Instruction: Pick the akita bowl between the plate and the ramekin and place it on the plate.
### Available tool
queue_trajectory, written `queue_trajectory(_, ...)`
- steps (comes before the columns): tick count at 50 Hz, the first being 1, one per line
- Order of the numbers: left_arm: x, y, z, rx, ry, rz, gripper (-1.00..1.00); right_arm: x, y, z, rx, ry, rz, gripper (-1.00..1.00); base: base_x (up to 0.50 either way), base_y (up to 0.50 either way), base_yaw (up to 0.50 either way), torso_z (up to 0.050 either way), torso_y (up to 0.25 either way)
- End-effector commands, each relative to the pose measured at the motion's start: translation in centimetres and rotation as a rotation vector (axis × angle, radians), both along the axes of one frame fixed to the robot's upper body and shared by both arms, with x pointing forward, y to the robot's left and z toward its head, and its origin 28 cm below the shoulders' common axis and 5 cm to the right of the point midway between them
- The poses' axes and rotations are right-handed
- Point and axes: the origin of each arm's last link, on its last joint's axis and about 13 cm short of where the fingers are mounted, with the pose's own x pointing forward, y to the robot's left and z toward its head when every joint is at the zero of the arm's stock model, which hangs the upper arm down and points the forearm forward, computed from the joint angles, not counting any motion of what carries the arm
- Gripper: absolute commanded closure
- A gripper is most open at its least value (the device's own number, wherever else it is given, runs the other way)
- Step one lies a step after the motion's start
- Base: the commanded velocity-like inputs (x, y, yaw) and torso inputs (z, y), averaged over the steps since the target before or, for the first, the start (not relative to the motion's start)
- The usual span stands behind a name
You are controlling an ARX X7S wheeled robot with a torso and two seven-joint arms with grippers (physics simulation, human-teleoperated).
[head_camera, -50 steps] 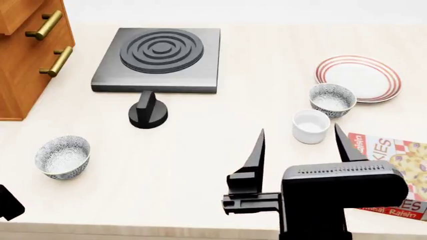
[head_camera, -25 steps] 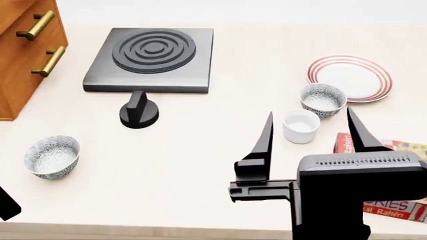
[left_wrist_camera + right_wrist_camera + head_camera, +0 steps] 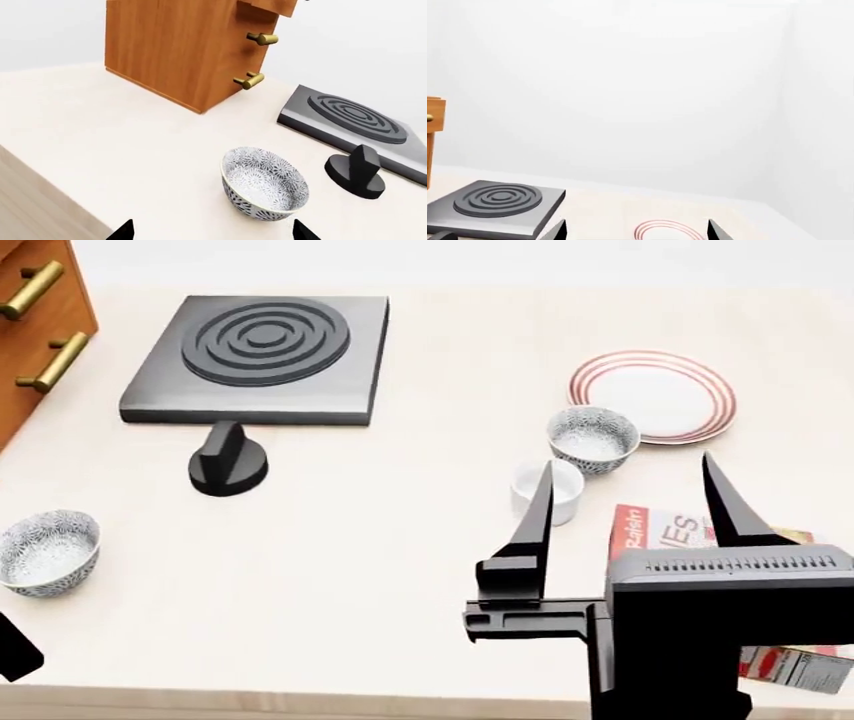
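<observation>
Drifted right in the head view over 1 s, leaving right gripper (image 3: 625, 495) released, near the ramekin (image 3: 549, 490), short of the akita bowl (image 3: 593, 439), nothing grasped

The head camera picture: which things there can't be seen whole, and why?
- Small plain white ramekin: the open right gripper has a black finger across its front.
- Red printed cookie box: mostly behind the gripper body; brand unreadable.
- Left gripper: cut off by the frame edge; state unclear.
- Wooden drawer cabinet: only a corner shows.
</observation>
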Motion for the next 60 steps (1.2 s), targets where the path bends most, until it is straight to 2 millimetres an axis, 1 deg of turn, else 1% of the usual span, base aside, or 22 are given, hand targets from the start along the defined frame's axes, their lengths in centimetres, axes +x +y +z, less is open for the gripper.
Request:
queue_trajectory(1, 0.00, 0.01, -0.04, 0.000, 0.001, 0.002, -1.00, -0.01, 0.03, 0.02, 0.000, 0.000, 0.005, -1.00, 0.00, -0.18, 0.00, 0.000, 0.000)
queue_trajectory(36, -0.03, 0.01, -0.03, 0.001, 0.001, 0.004, -1.00, -0.06, 0.08, -0.08, -0.006, 0.002, 0.007, -1.00, 0.00, -0.18, 0.00, 0.000, 0.000)
queue_trajectory(39, -0.06, -0.01, 0.00, 0.003, 0.001, 0.003, -1.00, -0.05, 0.13, -0.17, -0.036, -0.004, -0.007, -1.00, 0.00, 0.00, 0.00, 0.000, 0.000)
queue_trajectory(47, -0.11, -0.04, 0.07, 0.003, 0.001, 0.003, -1.00, -0.03, 0.15, -0.20, -0.026, 0.017, 0.017, -1.00, 0.01, 0.00, 0.00, 0.000, 0.000)
queue_trajectory(60, -0.02, -0.04, -0.07, 0.003, 0.003, 0.004, -1.00, 0.03, 0.13, -0.27, -0.026, 0.014, 0.017, -1.00, 0.23, 0.00, 0.00, 0.000, 0.000)
